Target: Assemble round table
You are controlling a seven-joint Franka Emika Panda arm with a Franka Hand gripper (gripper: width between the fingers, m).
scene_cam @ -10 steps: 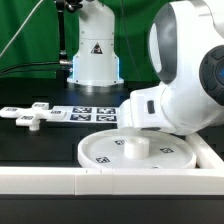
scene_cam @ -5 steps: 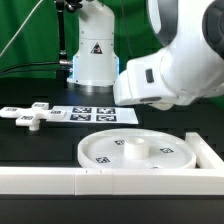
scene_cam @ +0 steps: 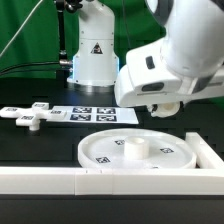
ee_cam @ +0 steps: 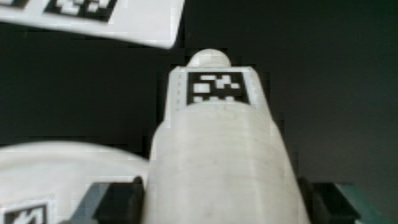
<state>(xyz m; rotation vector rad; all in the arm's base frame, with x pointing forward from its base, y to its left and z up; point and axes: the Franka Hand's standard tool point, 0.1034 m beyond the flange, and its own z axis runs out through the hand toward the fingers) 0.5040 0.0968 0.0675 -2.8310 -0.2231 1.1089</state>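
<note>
Claw (ee_cam: 217,205) is clamped on the post (ee_cam: 217,130). Dark fingers (ee_cam: 111,200) squeeze it from both sides, and the post runs straight out from between them, its square tag (ee_cam: 217,88) facing the wrist camera near the rounded far end. It's up in the air, clear of the table!

In the exterior view the arm's bulky white hand (scene_cam: 165,65) hides most of the grip. Below the claw, a touch toward the exterior view's left, lies the round disc (scene_cam: 105,150), flat with its rim up. Inside that rim sits a low raised hub (scene_cam: 135,147) at the centre, with small tags around it. Post and disc are apart.

Past the disc, toward the exterior view's left of the claw, sits the marker board (scene_cam: 95,113). Further left, well apart from the claw, is the cross-shaped piece (scene_cam: 30,116). A long white rail (scene_cam: 50,180) runs along the near edge of the black table (scene_cam: 40,140). Behind it all are the arm's white base (scene_cam: 95,55) and a green backdrop (scene_cam: 25,40).
</note>
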